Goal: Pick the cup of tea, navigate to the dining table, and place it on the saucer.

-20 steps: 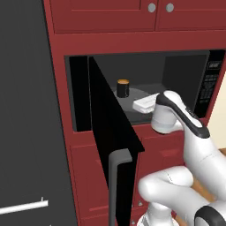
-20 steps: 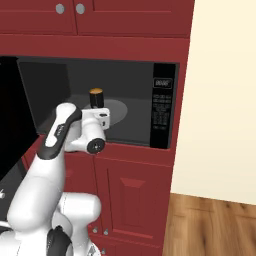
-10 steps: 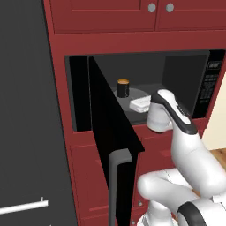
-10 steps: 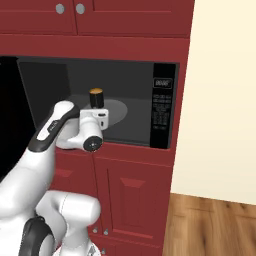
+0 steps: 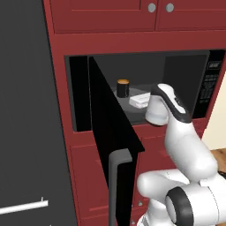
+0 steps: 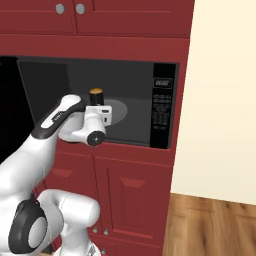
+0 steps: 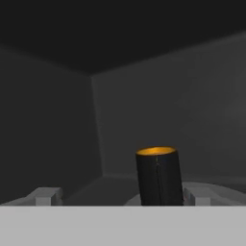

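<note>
the cup of tea [image 5: 123,88] stands upright inside the microwave [image 6: 125,100], on the round plate [image 6: 122,111] on its floor, toward the left and rear of the cavity. the microwave sits in a cabinet wall, below the upper cabinets [image 5: 132,13] and above the lower cabinet doors [image 6: 130,200]. its door [image 5: 110,132] swings out to the left, and its control panel [image 6: 163,105] is on the right. the gripper [image 5: 140,100] is at the cavity's mouth, in front of the cup and apart from it. in the hand view the cup [image 7: 158,176] stands right of centre, before the back wall.
</note>
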